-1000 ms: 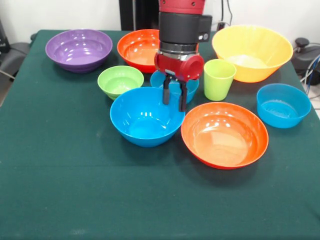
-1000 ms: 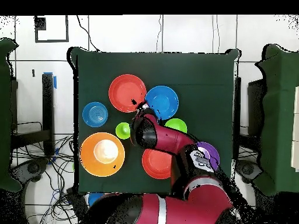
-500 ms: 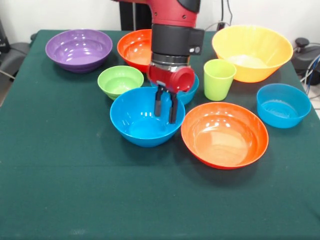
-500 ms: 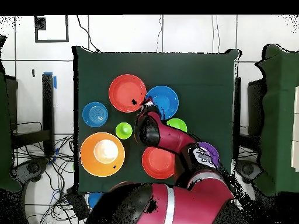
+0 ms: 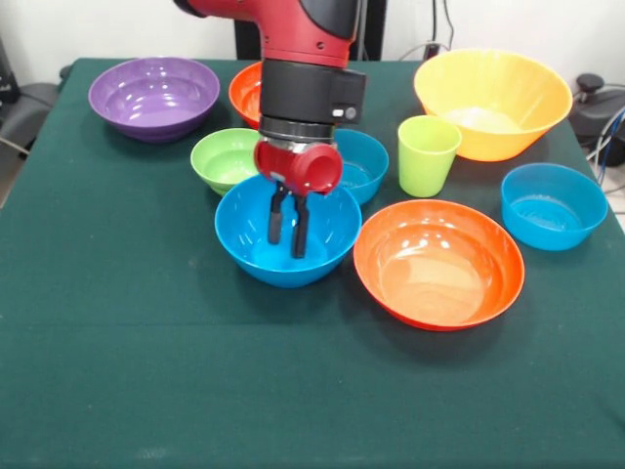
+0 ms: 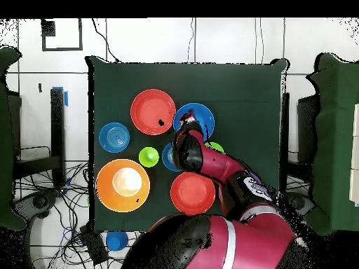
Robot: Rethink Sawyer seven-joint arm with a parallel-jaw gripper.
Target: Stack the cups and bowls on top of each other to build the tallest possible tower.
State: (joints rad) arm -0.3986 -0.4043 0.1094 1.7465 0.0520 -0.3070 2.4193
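The gripper (image 5: 288, 227) hangs mid-frame inside a glossy, round blue bowl (image 5: 256, 252), fingers narrowly parted, holding nothing.

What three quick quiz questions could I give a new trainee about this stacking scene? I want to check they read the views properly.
1. True or false: the gripper hangs inside the big blue bowl.
2. Which stands between the small blue bowl and the yellow-orange bowl in the front view? A) the purple bowl B) the green cup C) a spoon
3. Fill in: no bowl is yet ____ inside another.

Key: 1 true; 2 B; 3 nested.
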